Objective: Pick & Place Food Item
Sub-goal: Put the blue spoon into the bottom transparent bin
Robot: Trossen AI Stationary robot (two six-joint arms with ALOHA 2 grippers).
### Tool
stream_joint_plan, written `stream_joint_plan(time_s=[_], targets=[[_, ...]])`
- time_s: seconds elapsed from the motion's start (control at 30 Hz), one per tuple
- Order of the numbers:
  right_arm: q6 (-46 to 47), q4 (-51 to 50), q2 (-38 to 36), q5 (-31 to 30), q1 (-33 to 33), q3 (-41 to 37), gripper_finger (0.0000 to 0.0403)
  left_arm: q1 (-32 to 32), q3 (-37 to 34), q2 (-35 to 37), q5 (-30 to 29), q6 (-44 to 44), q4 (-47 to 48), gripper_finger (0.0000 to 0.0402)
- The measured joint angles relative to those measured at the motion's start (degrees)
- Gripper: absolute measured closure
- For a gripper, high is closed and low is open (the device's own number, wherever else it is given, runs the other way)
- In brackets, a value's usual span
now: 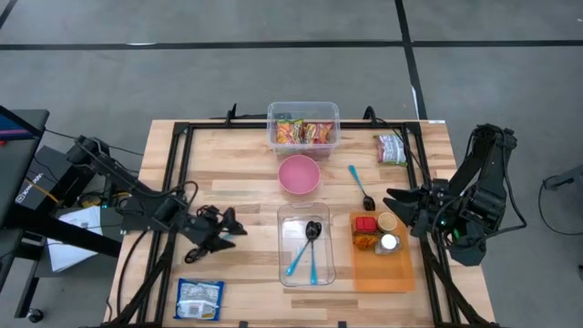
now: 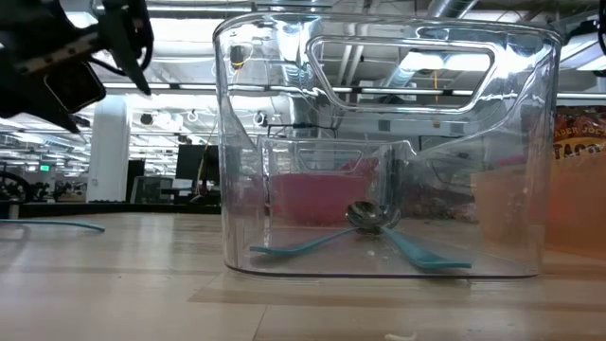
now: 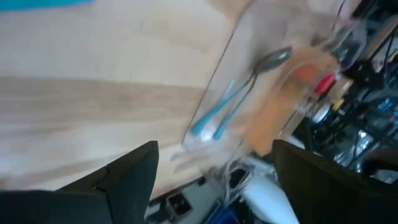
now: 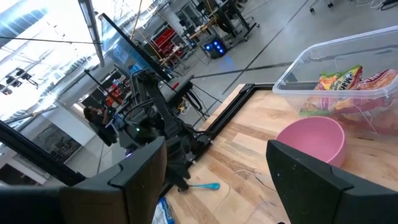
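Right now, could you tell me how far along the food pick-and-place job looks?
Nothing looks placed yet: snack packets sit in the clear bin, one packet lies near the right arm, another at the front left. Nothing is in hand: the left gripper hangs open beside the spoon container, and the right gripper waits open by the orange tray. All picking remains.

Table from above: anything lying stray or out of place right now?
One spoon lies loose on the wood right of the pink bowl, while two others sit crossed in the clear container. A snack packet lies alone at the near left corner. Nothing looks spilled or damaged.
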State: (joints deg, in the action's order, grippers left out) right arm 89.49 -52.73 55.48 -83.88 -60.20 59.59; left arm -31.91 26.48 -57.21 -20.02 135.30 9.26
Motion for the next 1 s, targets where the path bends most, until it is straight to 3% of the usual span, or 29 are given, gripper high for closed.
stream_joint_plan(time_s=[0.17, 0.33, 0.43, 0.5, 0.6, 0.67, 0.77, 0.87, 1.0], targets=[[-0.1, -1.3, 0.0, 0.0, 0.0, 0.0, 0.0136, 3.8, 0.0, 0.0, -0.9, -0.6, 4.9, 0.0108], [-0.1, -2.6, 0.0, 0.0, 0.0, 0.0, 0.0136, 7.0, 0.0, 1.0, -7.2, -15.4, -0.8, 0.0113], [0.0, -3.6, 0.0, 0.0, 0.2, 0.0, 0.0136, 9.5, 0.0, 2.0, -8.4, -29.4, -10.4, 0.0112], [-0.1, -3.9, 0.0, 0.0, 0.8, 0.0, 0.0136, 11.6, 0.0, 2.5, -7.3, -43.2, -20.0, 0.0113], [-0.1, -4.3, 0.0, 0.0, 1.9, 0.0, 0.0136, 13.8, 0.1, 2.8, -3.1, -66.9, -33.9, 0.0115], [0.0, -4.3, 0.0, 0.0, 2.7, 0.0, 0.0136, 14.7, 1.1, 2.8, 0.8, -78.9, -36.6, 0.0116], [0.0, -4.2, 0.0, 0.8, 3.2, 0.0, 0.0136, 15.6, 4.3, 2.8, 8.7, -90.9, -30.2, 0.0117], [0.1, -4.0, 0.0, 2.7, 3.8, 0.0, 0.0136, 16.7, 9.1, 2.1, 16.6, -100.1, -15.2, 0.0117], [0.1, -2.7, 0.0, 3.0, 4.1, 0.0, 0.0136, 17.6, 15.5, 1.5, 21.5, -116.7, 4.3, 0.0117]])
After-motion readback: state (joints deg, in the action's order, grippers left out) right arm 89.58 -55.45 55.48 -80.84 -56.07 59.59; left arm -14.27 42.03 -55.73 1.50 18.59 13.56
